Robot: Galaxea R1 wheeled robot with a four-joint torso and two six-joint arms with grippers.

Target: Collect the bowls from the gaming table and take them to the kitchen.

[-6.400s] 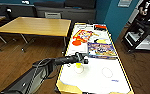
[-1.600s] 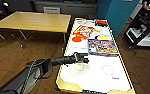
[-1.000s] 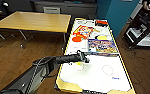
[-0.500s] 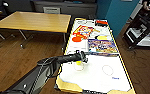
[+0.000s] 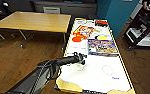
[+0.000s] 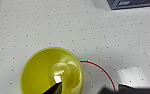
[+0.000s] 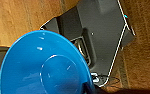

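Observation:
The yellow bowl (image 5: 79,66) stands upright on the gaming table (image 5: 101,80), near its left rim. My left gripper (image 5: 81,58) hangs right over it. In the left wrist view the yellow bowl (image 6: 52,72) lies close below the left gripper (image 6: 88,87), which is open: one fingertip (image 6: 54,87) is over the bowl's inside, the other outside its rim. The blue bowl (image 7: 41,65) shows large in the right wrist view, held up over the floor with a dark finger (image 7: 87,88) at its rim.
Flat colourful game boxes (image 5: 102,46) and an orange disc (image 5: 77,38) lie on the far half of the table. A brown wooden table (image 5: 33,22) stands to the left over wooden floor. A dark rack (image 5: 143,30) stands at the right by a teal wall (image 5: 118,12).
Over the last second the left gripper has moved down toward the yellow bowl. The bowl has not moved.

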